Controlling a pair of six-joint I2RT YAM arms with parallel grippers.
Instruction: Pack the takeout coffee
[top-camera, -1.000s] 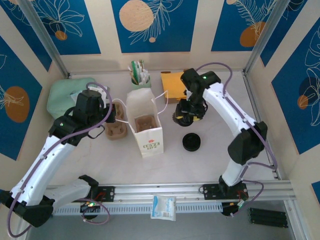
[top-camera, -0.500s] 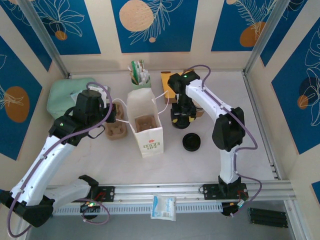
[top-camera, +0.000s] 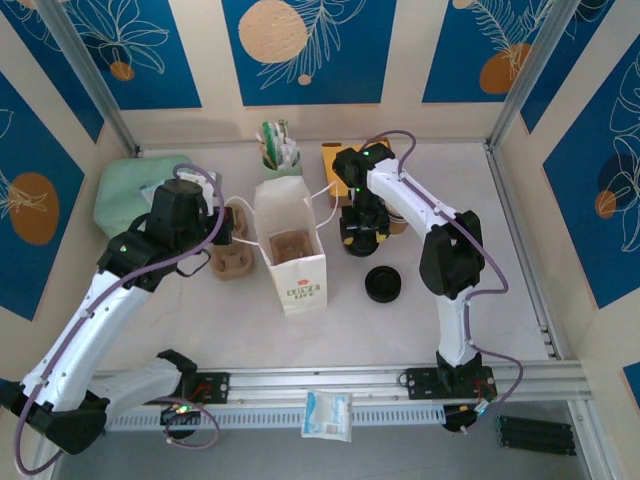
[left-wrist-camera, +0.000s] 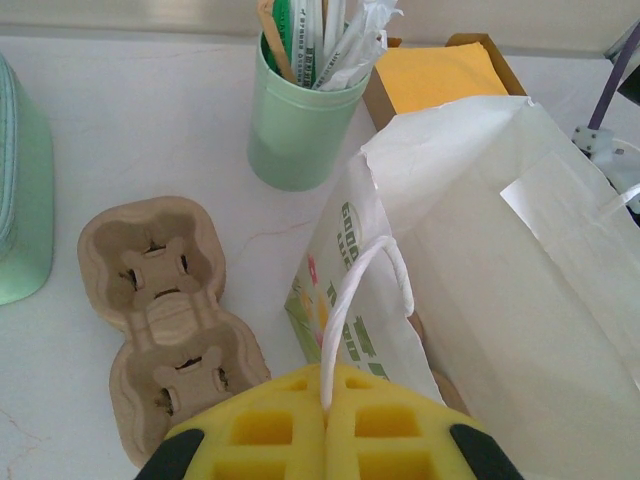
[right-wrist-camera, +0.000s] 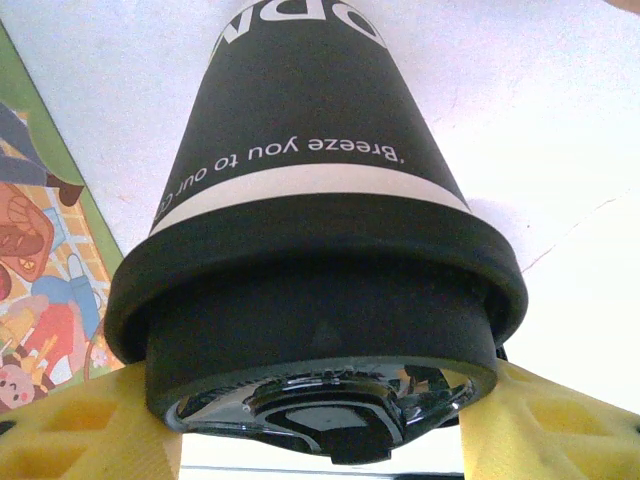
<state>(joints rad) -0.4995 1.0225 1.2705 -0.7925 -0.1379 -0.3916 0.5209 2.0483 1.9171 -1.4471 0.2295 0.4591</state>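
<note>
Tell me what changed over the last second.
The right gripper, clamped on the lidded black cup, swung left toward the paper bag, its elbow folding inward. Most of that came early, and then it nearly stopped. The left gripper keeps pinching the bag handle. The bag, cup carrier and loose black lid stayed put.

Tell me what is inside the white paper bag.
The white paper bag stands open. The top view shows a brown pulp carrier lying in its bottom, its visible well empty. The bag's walls cover the carrier's edges and anything under it.
</note>
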